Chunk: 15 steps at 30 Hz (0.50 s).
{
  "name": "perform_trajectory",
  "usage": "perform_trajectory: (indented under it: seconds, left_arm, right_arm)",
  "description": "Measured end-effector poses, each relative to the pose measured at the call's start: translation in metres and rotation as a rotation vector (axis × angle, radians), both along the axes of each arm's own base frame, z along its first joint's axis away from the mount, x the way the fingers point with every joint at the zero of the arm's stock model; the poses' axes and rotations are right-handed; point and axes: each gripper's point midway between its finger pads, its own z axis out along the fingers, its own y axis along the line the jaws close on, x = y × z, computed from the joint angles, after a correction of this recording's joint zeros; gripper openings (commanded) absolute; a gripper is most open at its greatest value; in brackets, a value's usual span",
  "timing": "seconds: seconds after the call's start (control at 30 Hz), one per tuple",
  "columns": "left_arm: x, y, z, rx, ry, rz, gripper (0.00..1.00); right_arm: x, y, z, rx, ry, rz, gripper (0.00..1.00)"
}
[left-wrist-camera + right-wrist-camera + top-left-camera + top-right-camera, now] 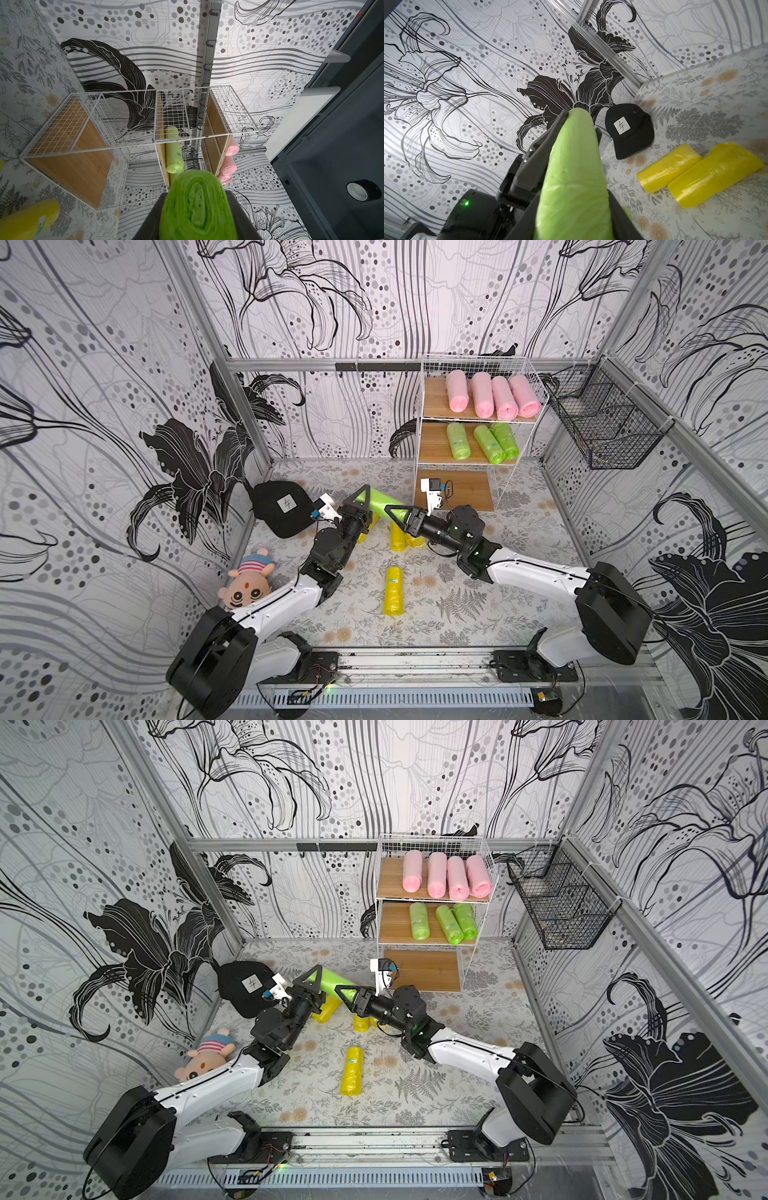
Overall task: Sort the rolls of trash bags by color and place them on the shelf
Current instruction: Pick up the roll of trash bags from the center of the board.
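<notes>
A light green roll (384,504) (332,982) hangs above the table, held at one end. My left gripper (365,502) is shut on its left end, and the rolled end face (197,207) fills the space between the jaws. My right gripper (400,514) is closing on its right end, the roll (575,176) between both fingers. The shelf (434,400) stands at the back right. Several pink rolls (482,396) lie on its top board and three green rolls (490,443) on the middle board. Several yellow rolls (393,591) (716,172) lie on the table.
A black cap (282,508) lies at the back left by the wall. A striped plush doll (247,585) sits beside my left arm. A black wire basket (602,423) hangs on the right wall. The shelf's bottom board (457,491) is bare.
</notes>
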Motion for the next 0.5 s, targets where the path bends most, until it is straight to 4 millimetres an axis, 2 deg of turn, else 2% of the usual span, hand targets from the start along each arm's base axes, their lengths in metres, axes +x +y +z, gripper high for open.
perform_trajectory:
  seconds: [0.13, 0.27, 0.5]
  left_arm:
    - [0.0, -0.001, 0.0, -0.009, 0.002, -0.004, 0.55]
    - [-0.002, -0.003, -0.001, 0.001, 0.006, -0.009, 0.72]
    - [-0.008, 0.005, -0.01, 0.116, 0.053, 0.023, 0.78]
  right_arm:
    - [0.0, -0.002, 0.001, -0.016, -0.012, -0.019, 0.36]
    - [0.002, -0.013, 0.006, -0.052, -0.037, -0.074, 0.35]
    - [0.004, -0.051, 0.022, -0.172, -0.11, -0.218, 0.34]
